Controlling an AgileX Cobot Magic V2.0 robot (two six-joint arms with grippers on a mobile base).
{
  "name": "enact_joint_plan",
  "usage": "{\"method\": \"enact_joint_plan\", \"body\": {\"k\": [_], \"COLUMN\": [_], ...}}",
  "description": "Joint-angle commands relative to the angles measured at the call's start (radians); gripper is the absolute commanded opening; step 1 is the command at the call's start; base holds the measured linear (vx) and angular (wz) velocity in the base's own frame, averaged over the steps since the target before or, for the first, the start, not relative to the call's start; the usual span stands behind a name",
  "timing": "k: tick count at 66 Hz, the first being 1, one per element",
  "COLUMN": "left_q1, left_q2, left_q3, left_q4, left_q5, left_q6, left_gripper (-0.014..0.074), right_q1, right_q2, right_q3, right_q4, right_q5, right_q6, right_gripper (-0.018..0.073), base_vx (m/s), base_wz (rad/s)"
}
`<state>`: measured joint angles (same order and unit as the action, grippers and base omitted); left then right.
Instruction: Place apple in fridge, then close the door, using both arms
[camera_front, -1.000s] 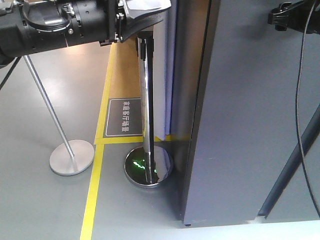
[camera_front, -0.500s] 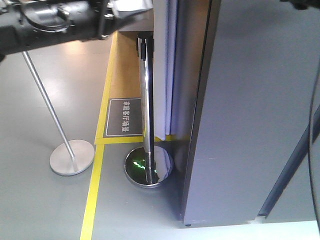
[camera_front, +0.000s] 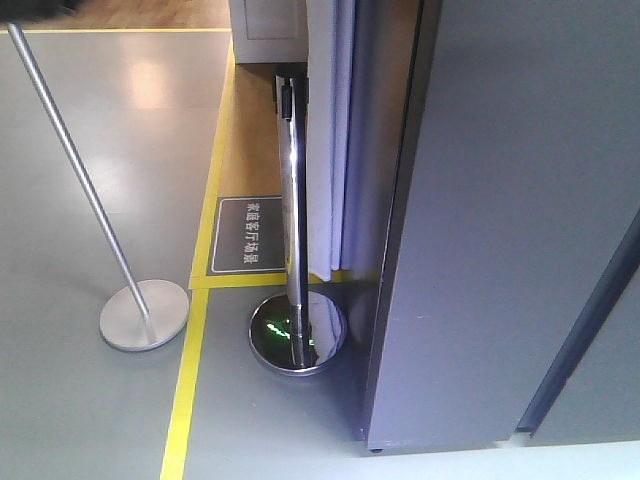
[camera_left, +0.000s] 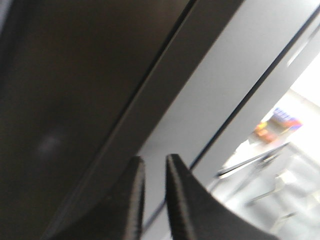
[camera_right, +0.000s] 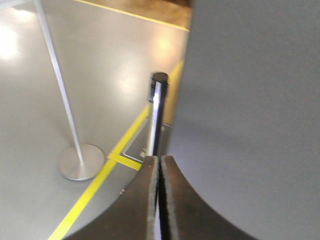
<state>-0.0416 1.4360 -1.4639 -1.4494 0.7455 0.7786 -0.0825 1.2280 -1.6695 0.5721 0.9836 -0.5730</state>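
The fridge (camera_front: 500, 250) fills the right of the front view as a tall dark grey box; only a blurred bit of one arm shows at the top left of that view. My left gripper (camera_left: 153, 157) sits close to a grey panel (camera_left: 210, 100) crossed by dark seams. Its fingers stand slightly apart, with nothing between them. At the far right of the left wrist view a bright white area holds a blue strip and a small orange blur (camera_left: 262, 130), too blurred to tell whether that is the apple. My right gripper (camera_right: 160, 159) is shut and empty beside the fridge's grey face (camera_right: 250, 100). I cannot pick out the door.
A chrome post (camera_front: 292, 200) on a round mirrored base (camera_front: 297, 335) stands just left of the fridge. A thin leaning pole (camera_front: 70, 150) rises from a flat disc base (camera_front: 144, 314). Yellow floor tape (camera_front: 190, 370) and a dark floor sign (camera_front: 248, 235) mark the grey floor.
The left arm has risen almost out of the top of the front view. The right arm's tip and its cable at the upper right have also left that view.
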Motion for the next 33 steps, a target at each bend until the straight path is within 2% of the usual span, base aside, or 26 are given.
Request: {"method": "enact_joint_plan", "body": {"k": [1, 8, 16, 22, 33], "left_q1": [0.014, 0.014, 0.014, 0.014, 0.014], "left_q2": [-0.093, -0.155, -0.241, -0.320, -0.510], "left_q3": [-0.036, -0.014, 0.067, 0.165, 0.442], "left_q4": [0.107, 0.299, 0.439, 0.490, 0.488], "left_q5": [0.031, 0.045, 0.029, -0.001, -0.105], "left_q6": [-0.031, -0.125, -0.204, -0.221, -0.210], "left_gripper": [-0.0003, -0.0008, -0.0008, -0.0008, -0.0008], "right_q1": [0.001, 0.001, 0.001, 0.001, 0.001], "right_q2": [-0.061, -0.103, -0.187, -0.274, -0.493], "right_q3": [-0.030, -0.026, 0.069, 0.216, 0.563], "right_q4": [0.048, 0.053, 0.056, 0.074, 0.133], "right_q5": [0.002, 0.058, 0.030, -0.028, -0.113], "right_q6": [0.000, -0.001, -0.012, -0.040, -0.123], "right_gripper": [-0.0006, -0.0006, -0.0006, -0.0006, -0.0006], "base_vx": [0.00, 0.00, 0.00, 0.00, 0.00], "base_wz": [0.00, 0.00, 0.00, 0.00, 0.00]}}
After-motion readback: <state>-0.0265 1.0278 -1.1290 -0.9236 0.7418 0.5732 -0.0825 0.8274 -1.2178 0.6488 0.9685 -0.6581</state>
